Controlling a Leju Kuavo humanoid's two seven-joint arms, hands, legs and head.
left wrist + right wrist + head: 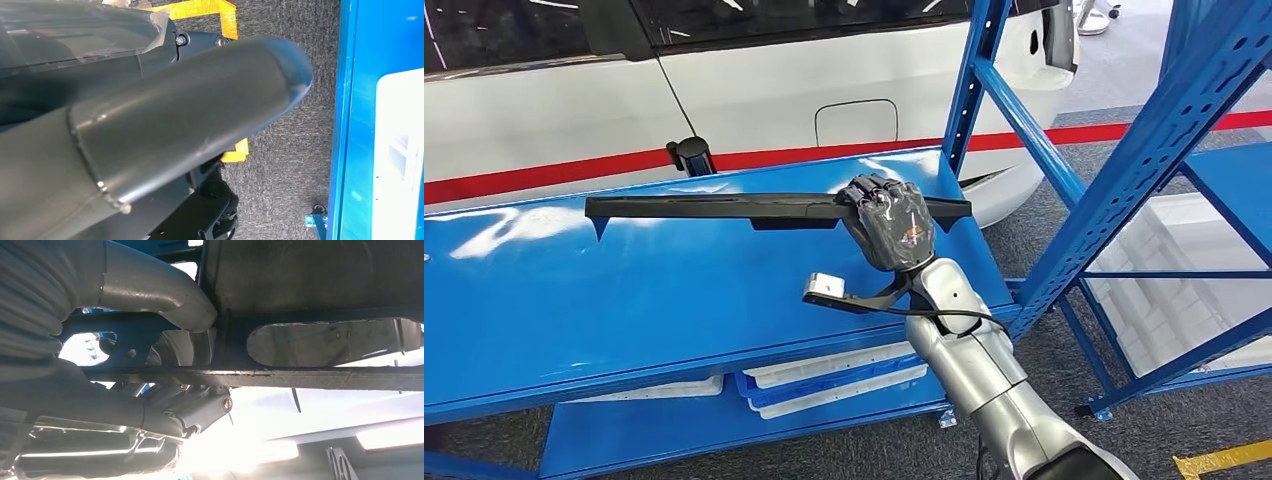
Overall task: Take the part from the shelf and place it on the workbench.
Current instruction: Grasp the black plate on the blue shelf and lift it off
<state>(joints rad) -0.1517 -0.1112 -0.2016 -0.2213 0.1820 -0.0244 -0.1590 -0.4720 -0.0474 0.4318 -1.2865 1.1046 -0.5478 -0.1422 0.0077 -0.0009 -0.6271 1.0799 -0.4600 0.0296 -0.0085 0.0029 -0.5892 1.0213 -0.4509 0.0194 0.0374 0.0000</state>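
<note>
The right hand (889, 222) had its fingers wrapped round the part (724, 207), a long, thin black strip, and gripped it well off-centre, close to the strip's right end. The part sat level over the glossy blue shelf (574, 290), and from the head view I could not tell whether it was lifted clear or resting on the surface. In the right wrist view the thick grey thumb (165, 295) pressed against the dark body of the part (310, 275), so the hold looked real enough.

Here was the worry: with most of the length hanging out to the left, the strip could pivot in the grip and droop, dragging its far tip along the shelf. Swinging it out, that long end could also clip the blue upright (969, 90) or the white car (754, 100) just behind the shelf. A slack hold would let it twist or slip free altogether.

The left hand (190, 125) hung low over the grey carpet (290, 165), and whether it was open or closed I could not tell.
</note>
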